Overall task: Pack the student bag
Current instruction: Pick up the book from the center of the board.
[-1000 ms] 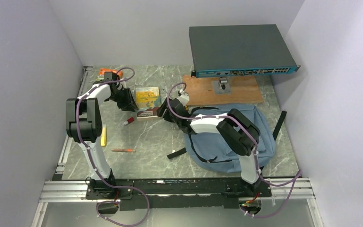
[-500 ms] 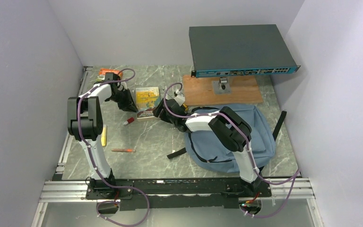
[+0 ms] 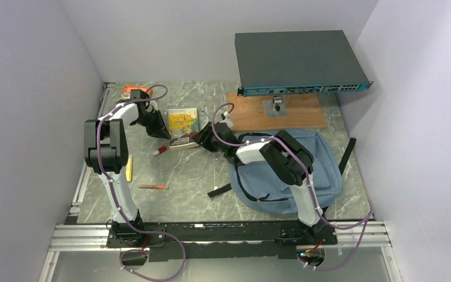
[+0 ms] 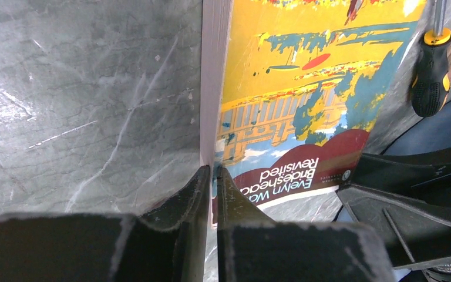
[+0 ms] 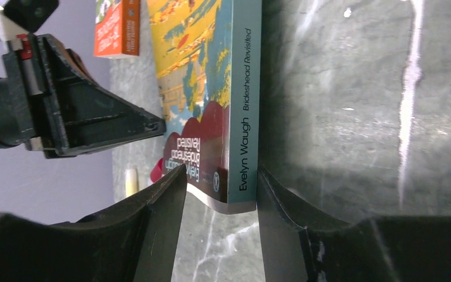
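The book [image 3: 183, 126] rests on the surface [image 3: 194, 176] between left tool [image 3: 163, 130] and right tool [image 3: 202, 138]; student bag [image 3: 323, 170] right of it, board [image 3: 305, 114] behind

The table top [image 4: 82, 88] looks like polished grey-green stone, smooth but crossed by fine pale scratches. The paperback [image 4: 305, 88] has a glossy printed card cover that catches the light, with a matt paper page block along its edge. The left gripper [image 4: 213, 173] and the right gripper [image 5: 221, 176] are both matt black plastic, faintly grainy (their edges are rubbed pale). The screwdriver [image 4: 430, 82] has a smooth black and yellow plastic handle. The student bag [image 3: 323, 170] is soft, matt, creased cloth. The wooden board [image 3: 305, 117] is matt brown, and the network switch [image 3: 296, 56] has a dark grey case of matt painted metal.
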Action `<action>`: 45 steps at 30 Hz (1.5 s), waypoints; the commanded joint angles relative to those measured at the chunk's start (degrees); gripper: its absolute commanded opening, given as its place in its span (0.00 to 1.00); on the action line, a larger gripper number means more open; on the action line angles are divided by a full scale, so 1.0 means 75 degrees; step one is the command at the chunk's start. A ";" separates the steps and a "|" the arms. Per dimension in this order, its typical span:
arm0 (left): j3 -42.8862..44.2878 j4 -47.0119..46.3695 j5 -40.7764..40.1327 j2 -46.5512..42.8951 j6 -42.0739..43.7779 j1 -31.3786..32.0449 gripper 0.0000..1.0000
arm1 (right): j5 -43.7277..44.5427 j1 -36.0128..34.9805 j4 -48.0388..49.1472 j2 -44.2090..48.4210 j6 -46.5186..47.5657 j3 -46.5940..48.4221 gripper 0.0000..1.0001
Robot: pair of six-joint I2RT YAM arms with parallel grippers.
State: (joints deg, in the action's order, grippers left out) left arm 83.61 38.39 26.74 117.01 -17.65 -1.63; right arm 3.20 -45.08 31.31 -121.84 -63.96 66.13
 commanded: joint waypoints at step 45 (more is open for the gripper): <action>-0.4445 -0.5059 0.3614 -0.9825 -0.6960 0.0418 0.97 | 0.0045 -0.0784 0.0648 0.5243 -0.1466 -0.1153 0.00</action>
State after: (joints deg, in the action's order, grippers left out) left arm 50.92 12.14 42.98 42.57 -52.73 1.50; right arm -2.52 -48.82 35.22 -88.64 -83.77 51.81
